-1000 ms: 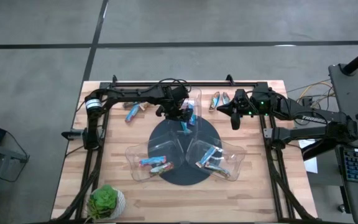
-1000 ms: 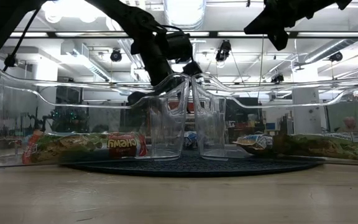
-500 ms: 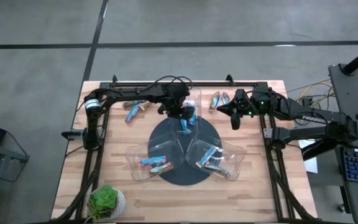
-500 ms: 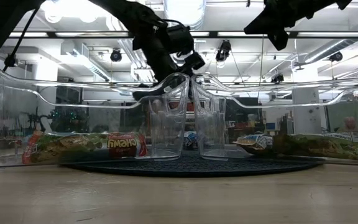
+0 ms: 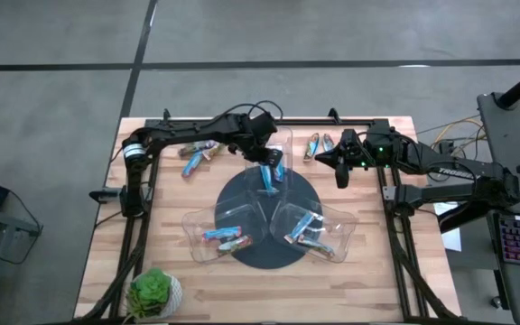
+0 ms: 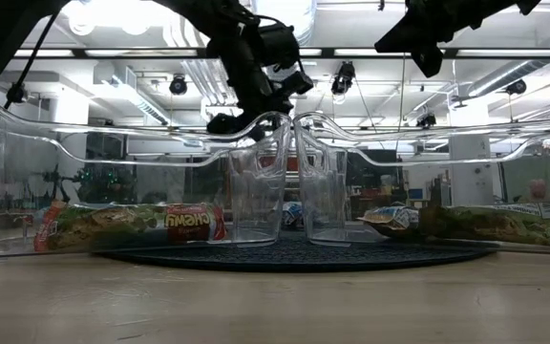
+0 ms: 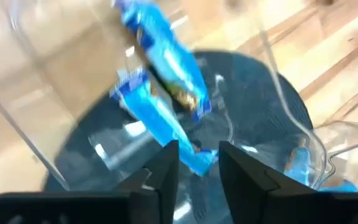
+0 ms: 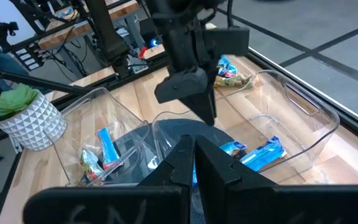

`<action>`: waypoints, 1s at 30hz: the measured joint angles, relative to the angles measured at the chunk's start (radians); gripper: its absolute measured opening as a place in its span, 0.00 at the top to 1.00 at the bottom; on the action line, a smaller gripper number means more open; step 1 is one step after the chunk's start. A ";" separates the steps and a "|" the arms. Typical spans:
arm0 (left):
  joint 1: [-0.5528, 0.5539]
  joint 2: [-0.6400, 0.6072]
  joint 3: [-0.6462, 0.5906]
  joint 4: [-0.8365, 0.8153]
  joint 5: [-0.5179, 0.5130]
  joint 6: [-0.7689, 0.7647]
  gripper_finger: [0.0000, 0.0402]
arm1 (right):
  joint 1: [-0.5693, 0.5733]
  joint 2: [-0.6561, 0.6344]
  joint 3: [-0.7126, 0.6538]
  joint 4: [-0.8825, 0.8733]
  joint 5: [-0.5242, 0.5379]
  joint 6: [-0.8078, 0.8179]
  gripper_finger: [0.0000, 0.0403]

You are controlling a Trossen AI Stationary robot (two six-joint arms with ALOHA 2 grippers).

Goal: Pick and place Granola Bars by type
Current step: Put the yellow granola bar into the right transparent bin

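Observation:
Three clear trays stand on a dark round mat (image 5: 251, 194). The far tray (image 5: 286, 149) holds two blue granola bars (image 7: 163, 59), which lie flat on its floor. My left gripper (image 7: 197, 155) hangs above these bars, open, with nothing between its fingers. More bars lie in the near-left tray (image 5: 224, 236) and the near-right tray (image 5: 305, 233). Loose bars rest on the table at the far left (image 5: 197, 158) and the far middle (image 5: 319, 143). My right gripper (image 5: 338, 176) waits shut, raised over the table right of the far tray.
A potted plant (image 5: 154, 291) stands at the near left corner. A black frame rail (image 5: 269, 120) runs along the table's far edge. Bare wood lies along the near edge and the right side.
My left gripper has risen out of the far tray and drawn a little toward the table's far edge, its wrist rolling somewhat. The blue bars stay lying in that tray.

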 joint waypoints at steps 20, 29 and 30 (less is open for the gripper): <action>-0.004 -0.042 0.053 -0.030 -0.037 0.193 1.00 | 0.000 0.000 0.000 -0.001 0.007 0.020 0.98; -0.022 -0.166 0.041 -0.041 -0.040 0.382 1.00 | 0.000 0.000 0.000 -0.002 0.008 0.023 0.98; -0.028 -0.183 0.040 -0.036 -0.047 0.391 1.00 | 0.000 0.000 0.000 -0.002 0.009 0.024 0.98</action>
